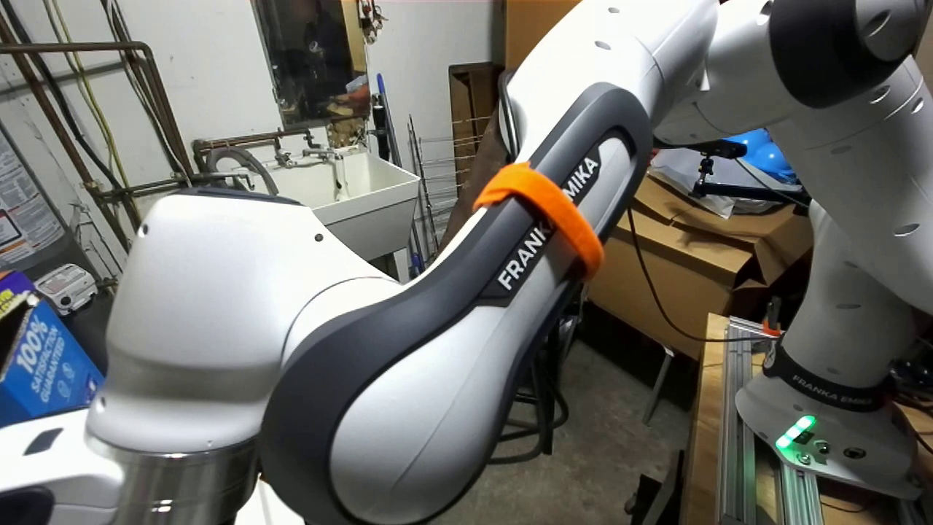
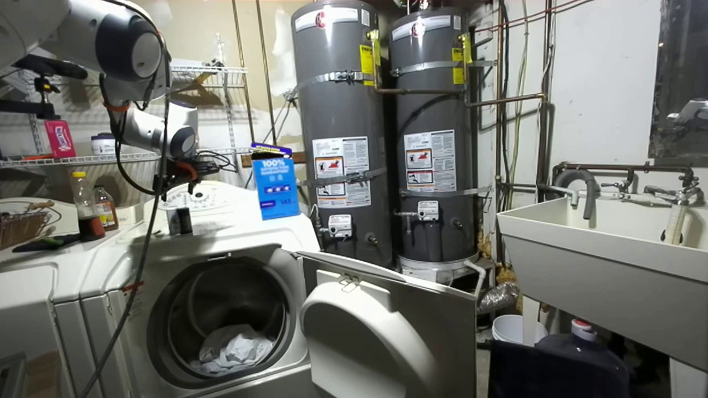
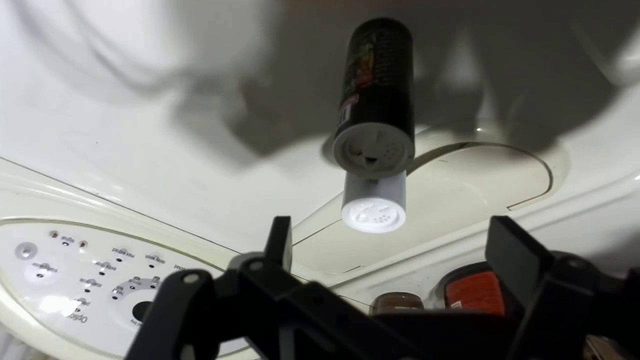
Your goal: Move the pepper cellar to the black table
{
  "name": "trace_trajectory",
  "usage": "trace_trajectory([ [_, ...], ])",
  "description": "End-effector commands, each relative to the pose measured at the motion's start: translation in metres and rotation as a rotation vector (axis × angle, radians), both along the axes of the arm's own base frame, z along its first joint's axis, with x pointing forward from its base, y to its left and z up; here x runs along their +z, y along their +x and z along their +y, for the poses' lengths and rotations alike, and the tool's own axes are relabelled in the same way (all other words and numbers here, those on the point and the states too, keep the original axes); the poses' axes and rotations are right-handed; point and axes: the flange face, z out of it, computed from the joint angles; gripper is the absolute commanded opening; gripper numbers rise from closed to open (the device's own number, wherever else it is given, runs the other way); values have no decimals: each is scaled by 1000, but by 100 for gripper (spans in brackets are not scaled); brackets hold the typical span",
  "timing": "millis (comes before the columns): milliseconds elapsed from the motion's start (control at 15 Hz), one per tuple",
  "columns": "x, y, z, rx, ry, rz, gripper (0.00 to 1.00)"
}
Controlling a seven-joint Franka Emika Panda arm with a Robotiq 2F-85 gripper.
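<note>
The pepper cellar (image 3: 377, 75), which I take to be the dark, labelled shaker, stands upright on the bench (image 3: 125, 130), here the top of a white laundry machine (image 2: 260, 235); in the wrist view it partly covers a pale shaker (image 3: 375, 205) close beside it. The two seem kept as a pair, salt with pepper, and standing on their bases they neither roll nor spill and present their sides to a grasp. The blue box (image 2: 276, 188) stands to one side, near enough to respect but not in the way, I judge. The fingers (image 3: 515, 260) are spread wide apart, facing each other across a gap that looks broader than the cellar, holding nothing and touching nothing; both shakers are out beyond the tips. That spread suits lining up before a grasp, leaving room on either side of the dark cylinder. The pale neighbour is the likely snag, since a finger brought in off-centre could knock it. Dark legs (image 1: 545, 412) behind the arm (image 1: 408, 437) in an exterior view may belong to the black table, but too much is hidden to be sure.
</note>
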Motion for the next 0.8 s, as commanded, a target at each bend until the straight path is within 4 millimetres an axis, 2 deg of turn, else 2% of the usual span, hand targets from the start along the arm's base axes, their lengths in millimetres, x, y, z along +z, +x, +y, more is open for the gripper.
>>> trace_trajectory([
  [0,-12,11,-2,4,-27,56,100],
  [267,-28,18,-4,18,-61,95,100],
  [733,-44,28,-2,28,-88,105,100],
])
